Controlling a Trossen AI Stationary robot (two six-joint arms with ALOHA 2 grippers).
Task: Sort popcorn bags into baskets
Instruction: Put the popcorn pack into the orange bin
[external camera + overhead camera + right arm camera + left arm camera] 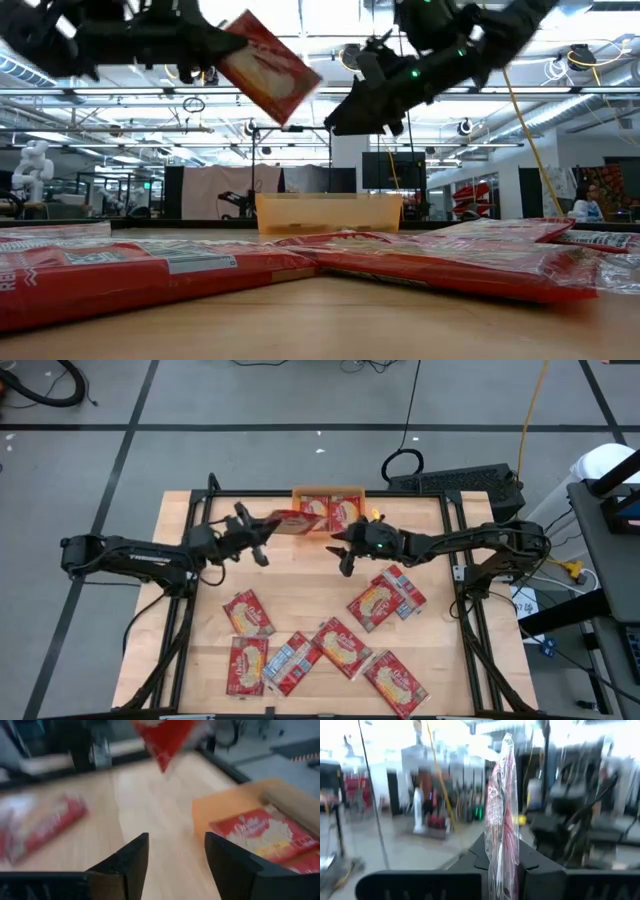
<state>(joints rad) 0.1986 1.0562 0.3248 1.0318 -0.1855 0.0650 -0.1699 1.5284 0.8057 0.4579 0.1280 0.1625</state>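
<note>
Mid-air, one popcorn bag [287, 521] hung just beside the orange basket [327, 491], on its left-arm side, pinched edge-on between the left gripper [502, 870] fingers, which were clamped tight on it. Right gripper [345, 550] sat near the basket's front, jaws spread wide and empty per the right wrist view. Basket already held at least two red packets [260, 832] lying flat.

Risk, as a judgement: the held bag was tilted and gripped at one end only, so it could swing, catch the basket rim and land on the table [300, 585] instead of inside. The two grippers were near each other at the basket, so a collision was possible if both moved in.

Loose bags [340, 645] lay spread on the table well apart from the basket, toward the near edge, still unsorted.
</note>
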